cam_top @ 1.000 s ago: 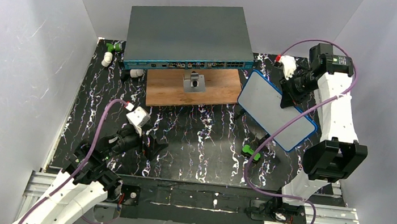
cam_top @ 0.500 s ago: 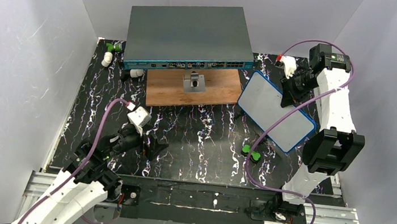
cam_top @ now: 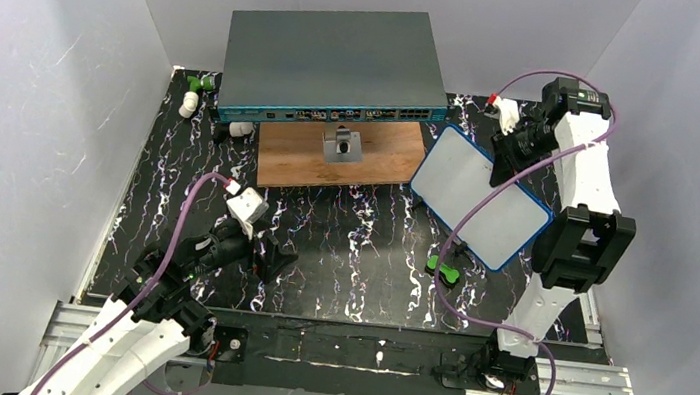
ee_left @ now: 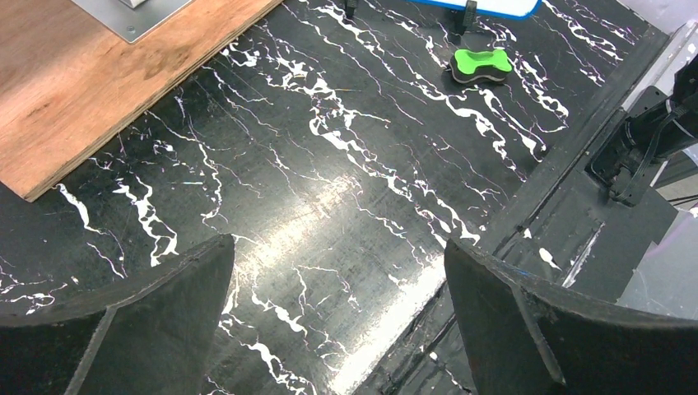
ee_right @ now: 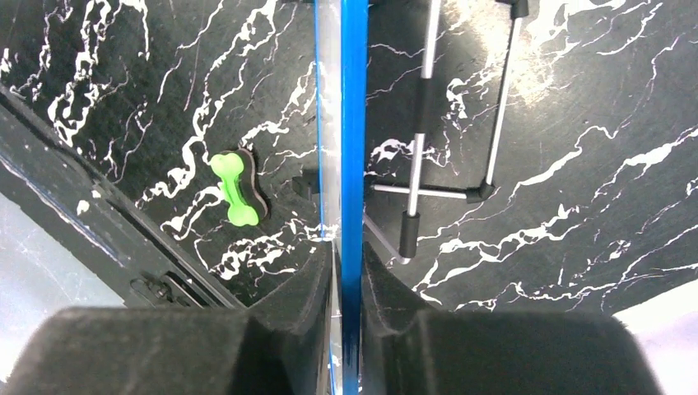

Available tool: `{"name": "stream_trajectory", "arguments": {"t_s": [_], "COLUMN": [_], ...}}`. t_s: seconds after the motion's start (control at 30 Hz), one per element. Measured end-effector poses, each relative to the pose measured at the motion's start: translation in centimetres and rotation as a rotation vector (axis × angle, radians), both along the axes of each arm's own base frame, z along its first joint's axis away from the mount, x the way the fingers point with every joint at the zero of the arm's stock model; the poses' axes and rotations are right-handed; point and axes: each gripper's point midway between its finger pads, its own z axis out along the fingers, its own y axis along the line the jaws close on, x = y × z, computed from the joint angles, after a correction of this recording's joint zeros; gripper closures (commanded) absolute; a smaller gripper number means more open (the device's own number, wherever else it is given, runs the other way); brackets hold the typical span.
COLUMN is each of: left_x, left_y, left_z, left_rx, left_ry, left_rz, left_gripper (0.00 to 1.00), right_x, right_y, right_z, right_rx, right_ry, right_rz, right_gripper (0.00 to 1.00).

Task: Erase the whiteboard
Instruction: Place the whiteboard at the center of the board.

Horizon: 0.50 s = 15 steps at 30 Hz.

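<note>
Two hands: your right hand [ee_right: 342, 263] pinches the edge of the whiteboard [cam_top: 450, 170] to steady it for wiping; your left hand [ee_left: 337, 271] hovers well apart from it, open, empty.

Counting one whiteboard [cam_top: 449, 179], sitting right of wooden board [cam_top: 381, 161]. Counting one wooden board only. Seeing one network switch box [cam_top: 333, 54], lying behind and partly over wooden board. Spotting one grey metal bracket [cam_top: 342, 144], resting on wooden board. Noting one green bone-shaped eraser [cam_top: 442, 268], lying nearer and right of wooden board. Making out three small white-and-green bits [cam_top: 186, 105] left of wooden board, too small for naming. Tallying two arms: left arm [cam_top: 132, 342], right arm [cam_top: 590, 177]. Tallying two grippers: left gripper [cam_top: 270, 260], right gripper [cam_top: 508, 162].
</note>
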Motion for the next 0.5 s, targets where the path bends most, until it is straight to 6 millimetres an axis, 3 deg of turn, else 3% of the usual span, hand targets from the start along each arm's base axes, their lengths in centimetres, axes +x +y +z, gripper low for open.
{"name": "stream_trajectory", "arguments": {"t_s": [0.07, 0.17, 0.3, 0.5], "left_x": [0.0, 0.0, -0.1, -0.1], "left_y": [0.0, -0.1, -0.2, -0.2], "left_z": [0.0, -0.1, -0.2, -0.2], "left_rx": [0.0, 0.001, 0.001, 0.001], "left_ry": [0.001, 0.004, 0.01, 0.013], "left_rz": [-0.001, -0.004, -0.011, -0.016], "left_gripper": [0.02, 0.02, 0.02, 0.02], "right_x": [0.5, 1.0, 1.6, 3.5], "right_y": [-0.2, -0.4, -0.8, -2.2], "right_z": [-0.3, -1.0, -1.0, 0.5], "right_rx": [-0.003, -0.009, -0.013, -0.022], "right_ry": [-0.002, 0.006, -0.006, -0.087], "right_rz": [-0.001, -0.003, -0.019, -0.079], "right_gripper": [0.54, 0.41, 0.38, 0.3]}}
